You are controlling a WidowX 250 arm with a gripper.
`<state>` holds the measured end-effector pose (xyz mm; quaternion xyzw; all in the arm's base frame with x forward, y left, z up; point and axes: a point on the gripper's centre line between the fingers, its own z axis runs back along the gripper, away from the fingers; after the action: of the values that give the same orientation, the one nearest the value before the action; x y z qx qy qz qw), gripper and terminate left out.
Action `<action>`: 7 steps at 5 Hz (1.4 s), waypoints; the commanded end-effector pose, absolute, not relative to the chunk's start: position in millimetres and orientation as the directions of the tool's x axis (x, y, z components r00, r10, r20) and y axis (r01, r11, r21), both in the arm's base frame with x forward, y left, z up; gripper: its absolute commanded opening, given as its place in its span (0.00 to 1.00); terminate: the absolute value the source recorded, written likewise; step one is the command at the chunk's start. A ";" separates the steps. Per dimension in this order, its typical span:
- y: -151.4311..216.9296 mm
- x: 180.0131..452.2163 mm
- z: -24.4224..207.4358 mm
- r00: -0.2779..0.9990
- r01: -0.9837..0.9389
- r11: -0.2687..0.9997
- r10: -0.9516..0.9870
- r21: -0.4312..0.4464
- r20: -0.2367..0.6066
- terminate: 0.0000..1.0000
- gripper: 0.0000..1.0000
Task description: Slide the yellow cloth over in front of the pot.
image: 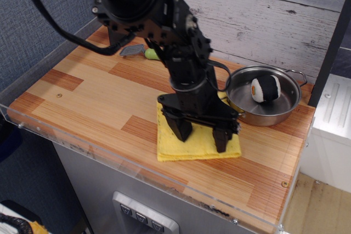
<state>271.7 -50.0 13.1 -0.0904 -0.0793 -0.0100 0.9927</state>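
Note:
The yellow cloth (203, 145) lies flat on the wooden counter, just left of and in front of the pot (264, 104). The pot is a shallow shiny steel one with wire loop handles and holds a black-and-white sushi roll toy (265, 87). My black gripper (202, 134) points down with its two fingers spread apart, both fingertips pressed onto the cloth. The arm hides the cloth's far edge and part of the pot's left handle.
A green-handled utensil with a grey head (138, 52) lies at the back of the counter behind the arm. A clear acrylic rim (137, 160) runs along the counter's front edge. A grey plank wall (263, 20) stands behind.

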 end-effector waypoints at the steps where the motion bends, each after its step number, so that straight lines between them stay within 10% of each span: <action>1: -53.5 264.7 31.5 0.980 0.078 0.983 -0.045 -0.166 0.194 0.00 1.00; 7: -32.0 283.3 123.9 0.917 -0.004 0.981 0.081 -0.195 0.391 0.00 1.00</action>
<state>292.3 -33.9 112.3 -0.0949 -0.1851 0.0223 0.9779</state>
